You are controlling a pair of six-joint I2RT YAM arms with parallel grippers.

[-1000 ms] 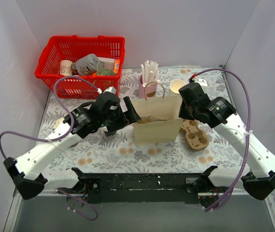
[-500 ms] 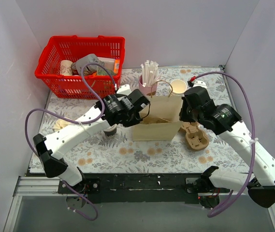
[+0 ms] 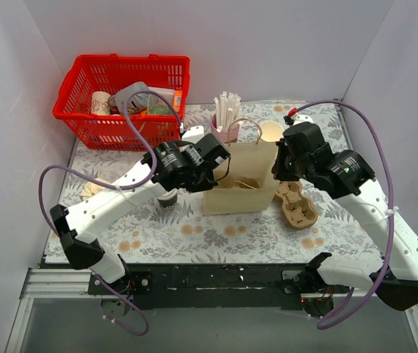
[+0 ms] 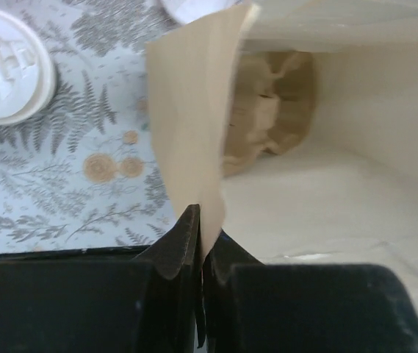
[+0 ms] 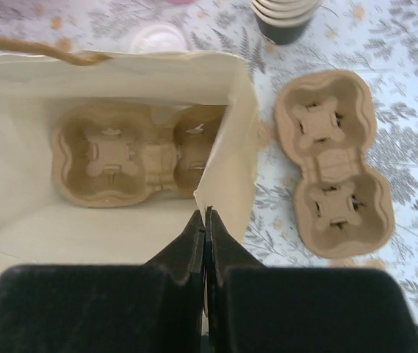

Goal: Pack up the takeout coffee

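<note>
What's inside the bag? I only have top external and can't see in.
Observer: A cardboard cup carrier lies flat on the bottom of the paper bag, sockets empty.
Operator: Both end effectors on the rim?
Observer: Yes. Left end effector is shut on the left wall's edge, right end effector on the right wall's.
Operator: Coffee?
Observer: The takeout coffee stands on the table outside the bag, lid on.

left wrist | I see my left fingers clamped on the side edge of the paper bag | pulp cup carrier lies deep inside the bag | takeout coffee, white lid toward me, stands on the floral tabletop beside the bag
</note>
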